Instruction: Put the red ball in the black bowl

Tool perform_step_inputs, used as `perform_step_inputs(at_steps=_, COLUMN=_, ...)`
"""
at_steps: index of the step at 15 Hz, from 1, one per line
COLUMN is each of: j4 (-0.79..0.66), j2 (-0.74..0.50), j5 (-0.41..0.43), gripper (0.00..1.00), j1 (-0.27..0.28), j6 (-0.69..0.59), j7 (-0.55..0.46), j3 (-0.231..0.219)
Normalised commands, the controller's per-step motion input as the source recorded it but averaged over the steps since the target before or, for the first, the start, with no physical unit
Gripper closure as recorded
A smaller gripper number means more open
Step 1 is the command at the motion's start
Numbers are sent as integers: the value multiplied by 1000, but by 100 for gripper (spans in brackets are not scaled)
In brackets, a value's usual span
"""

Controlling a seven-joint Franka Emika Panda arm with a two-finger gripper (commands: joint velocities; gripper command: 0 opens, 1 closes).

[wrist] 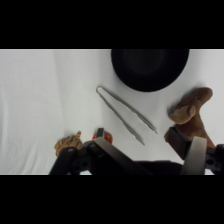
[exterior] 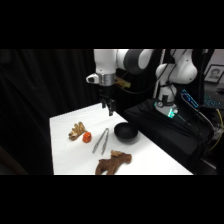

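- Ball position is what the coming move turns on: the red ball (exterior: 87, 136) sits on the white counter (exterior: 65, 155), well below the pincer (exterior: 108, 107) and toward the counter's near-left part, so in the side view the pincer would have to come down and leftward to reach it.
- Pincer hangs high above the counter's middle, well apart from everything on it. In the wrist view its two fingers (wrist: 107, 150) stand clearly spread with the tongs' tips on the counter between them, and nothing is held.
- In the wrist view the ball (wrist: 102, 135) shows just beyond the left finger, half hidden by it, so the pincer is not yet centred over it.
- The ball is small, round and red-orange, with no long axis to line up on; any closing direction should suit it, I judge.
- It lies just beside the tan lumpy piece (exterior: 77, 131), touching or nearly so; I cannot tell which. That crowding is the likely trouble when closing.
- From the ball, the metal tongs (exterior: 101, 141) lie just beyond on the far side from the tan piece, and the black bowl (exterior: 125, 132) is farther that same way.
- The bowl is matte, round and empty, far wider than the ball.
- The brown figure (exterior: 113, 162) lies near the counter's front edge, apart from the ball.
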Motion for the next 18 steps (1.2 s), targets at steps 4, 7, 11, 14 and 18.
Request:
perform_step_inputs(at_steps=4, j4=482, j2=376, j5=205, gripper=0, j1=-94, j6=-38, j7=-267, j3=-64)
perform_step_inputs(at_steps=7, j4=536, j2=443, j5=308, gripper=0, j1=-104, j6=-22, j7=-304, j3=-23)
perform_step_inputs(at_steps=11, j4=538, j2=454, j5=227, gripper=0, j1=-97, j6=-2, j7=-201, j3=0)
perform_step_inputs(at_steps=14, j4=493, j2=431, j5=92, gripper=0, j1=-56, j6=27, j7=-77, j3=-1)
perform_step_inputs(at_steps=18, j4=432, j2=430, j5=89, gripper=0, j1=-37, j6=96, j7=-25, j3=18)
